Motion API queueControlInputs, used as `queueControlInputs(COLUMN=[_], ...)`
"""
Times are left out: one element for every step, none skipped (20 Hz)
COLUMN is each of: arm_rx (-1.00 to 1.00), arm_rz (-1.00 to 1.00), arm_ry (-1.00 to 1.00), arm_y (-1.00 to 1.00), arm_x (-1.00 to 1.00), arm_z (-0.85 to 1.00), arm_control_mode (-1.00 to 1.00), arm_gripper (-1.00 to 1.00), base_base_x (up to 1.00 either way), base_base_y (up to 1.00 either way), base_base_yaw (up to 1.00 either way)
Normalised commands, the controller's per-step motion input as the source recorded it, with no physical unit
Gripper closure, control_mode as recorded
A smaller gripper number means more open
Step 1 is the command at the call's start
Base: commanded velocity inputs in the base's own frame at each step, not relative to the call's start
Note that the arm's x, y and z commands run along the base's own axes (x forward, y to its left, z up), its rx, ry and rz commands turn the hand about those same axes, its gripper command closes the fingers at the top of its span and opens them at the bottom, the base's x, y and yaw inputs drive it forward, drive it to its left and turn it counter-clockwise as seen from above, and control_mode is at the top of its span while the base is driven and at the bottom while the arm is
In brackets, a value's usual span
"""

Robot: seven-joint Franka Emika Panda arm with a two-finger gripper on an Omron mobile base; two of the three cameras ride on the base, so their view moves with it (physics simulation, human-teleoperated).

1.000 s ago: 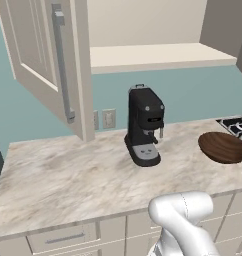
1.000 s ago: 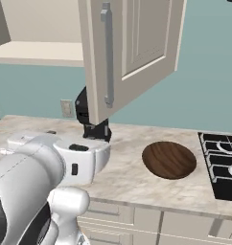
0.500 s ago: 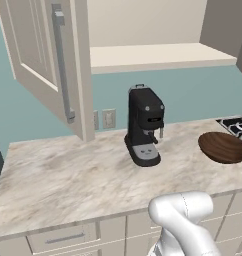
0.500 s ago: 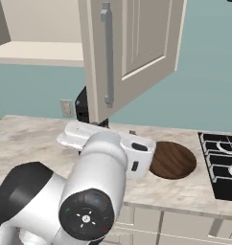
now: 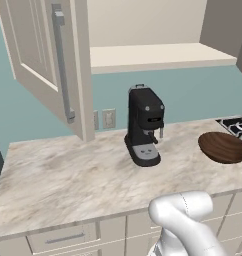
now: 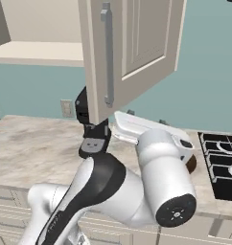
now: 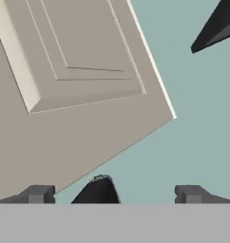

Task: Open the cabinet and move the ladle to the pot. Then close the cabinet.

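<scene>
**Cabinet door open, ladle not yet found, pincer empty**

At the far left, the cabinet (image 5: 43,65) hangs above the worktop's back left corner with its left door swung wide toward the room, the long grey bar handle (image 5: 62,65) facing out. Opening looks done, at least for this door. The bare shelf (image 5: 158,55) inside runs to the right, and no ladle can be made out on the part that shows. No pot can be identified either. So the carry and the closing are both judged still to do.

Below the shelf, near the middle of the worktop (image 5: 58,185) and toward its back edge, stands a black coffee machine (image 5: 144,125). Further right, a dark wooden bowl (image 5: 224,147) sits near the worktop's right end, just beside the stove burners (image 5: 238,126) at the right edge.

In the hand view the pincer (image 7: 112,193) stands fully open with nothing between its tips, looking up at the lower corner of the open door panel against the teal wall.

For room: the left and front of the worktop are bare and give free passage. The open door overhangs the back left corner, and in the right base view the lower edge of a second open door hangs close over the arm (image 6: 151,177), so any rise there risks a knock. The coffee machine is the one tall obstacle beneath the shelf.
</scene>
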Motion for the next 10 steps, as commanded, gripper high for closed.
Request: queueControlInputs(arm_rx=[0.17,0.17,0.17,0.16,0.17,0.17,0.17,0.17,0.17,0.16], arm_rz=[0.14,0.13,0.13,0.13,0.13,0.13,0.13,0.13,0.13,0.13], arm_ry=[-0.11,-0.10,-0.09,-0.09,-0.07,-0.07,-0.06,-0.06,-0.05,-0.04], arm_y=[-0.29,-0.24,-0.15,-0.12,-0.13,-0.19,-0.15,-0.14,-0.14,-0.09], arm_x=[0.81,0.85,0.89,0.91,0.94,0.94,0.94,0.94,0.94,0.94], arm_z=[0.00,0.00,0.00,0.00,0.00,0.00,0.00,0.00,0.00,0.00], arm_control_mode=[-1.00,-1.00,-1.00,-1.00,-1.00,-1.00,-1.00,-1.00,-1.00,-1.00], arm_gripper=[-1.00,-1.00,-1.00,-1.00,-1.00,-1.00,-1.00,-1.00,-1.00,-1.00], base_base_x=[0.00,0.00,0.00,0.00,0.00,0.00,0.00,0.00,0.00,0.00], base_base_y=[0.00,0.00,0.00,0.00,0.00,0.00,0.00,0.00,0.00,0.00], base_base_yaw=[0.00,0.00,0.00,0.00,0.00,0.00,0.00,0.00,0.00,0.00])
